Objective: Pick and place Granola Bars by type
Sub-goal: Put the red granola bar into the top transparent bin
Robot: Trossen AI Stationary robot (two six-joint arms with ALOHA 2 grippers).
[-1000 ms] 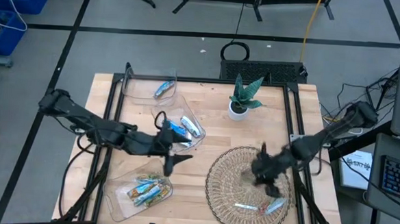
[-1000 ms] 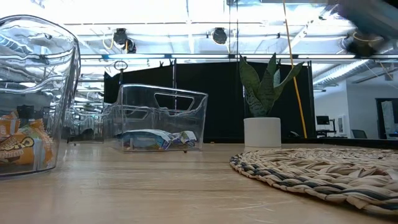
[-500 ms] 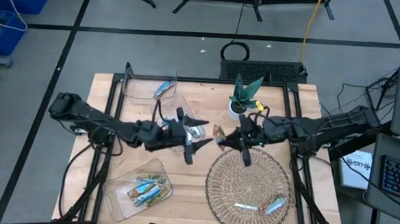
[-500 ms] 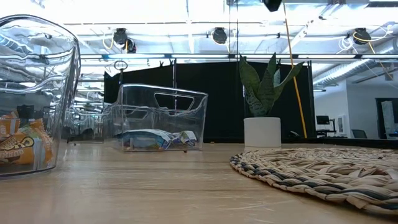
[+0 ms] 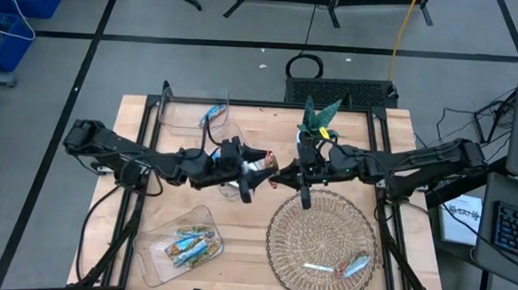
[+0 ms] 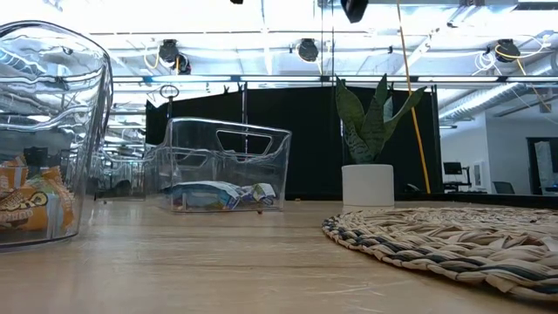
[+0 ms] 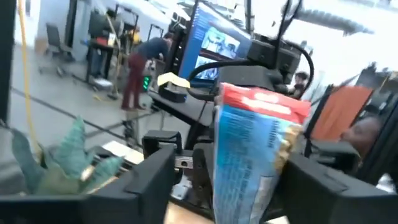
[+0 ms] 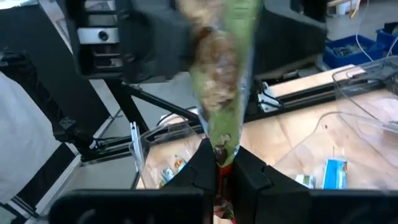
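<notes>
The right gripper (image 5: 280, 174) left the woven mat (image 5: 324, 255) and went up to the middle of the worktop (image 5: 392, 143) with a granola bar (image 5: 271, 166). The left gripper (image 5: 256, 168) came right from the clear bin (image 5: 232, 148) to meet it; both now touch the bar

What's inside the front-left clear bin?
The front-left clear bin holds a small pile of granola bars, orange, gold and blue wrappers showing. They overlap, so any bars beneath the pile are hidden.
</notes>
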